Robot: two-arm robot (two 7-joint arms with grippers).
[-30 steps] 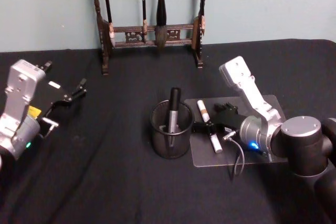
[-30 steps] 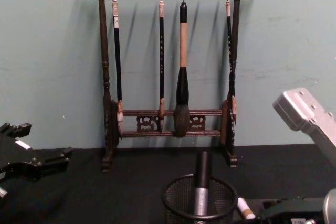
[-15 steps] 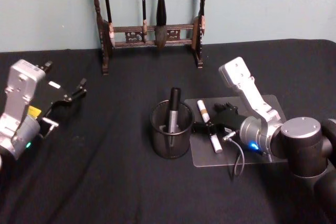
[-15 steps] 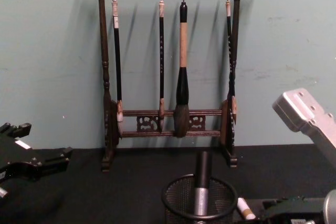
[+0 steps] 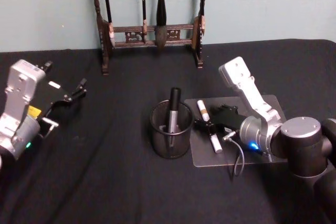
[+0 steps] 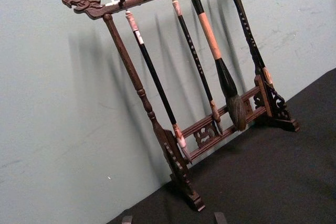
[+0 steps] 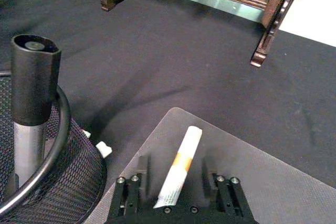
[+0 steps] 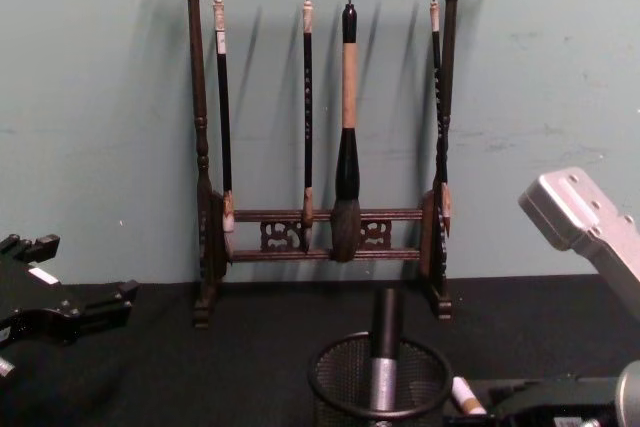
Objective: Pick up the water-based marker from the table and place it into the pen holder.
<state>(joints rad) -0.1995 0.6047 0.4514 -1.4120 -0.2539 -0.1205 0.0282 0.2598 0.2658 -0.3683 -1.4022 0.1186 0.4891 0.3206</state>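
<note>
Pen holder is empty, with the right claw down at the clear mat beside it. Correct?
Not empty: the head view shows a black-capped pen standing in the pen holder. The rest holds: the right claw is down at the clear mat beside it. The left claw is parked on the left.

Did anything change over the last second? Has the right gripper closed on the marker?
Nothing visibly moved. The right gripper still sits open astride the orange-banded marker on the clear mat, not gripping it. The left gripper stays parked open at the left; the pen holder is unchanged.
</note>
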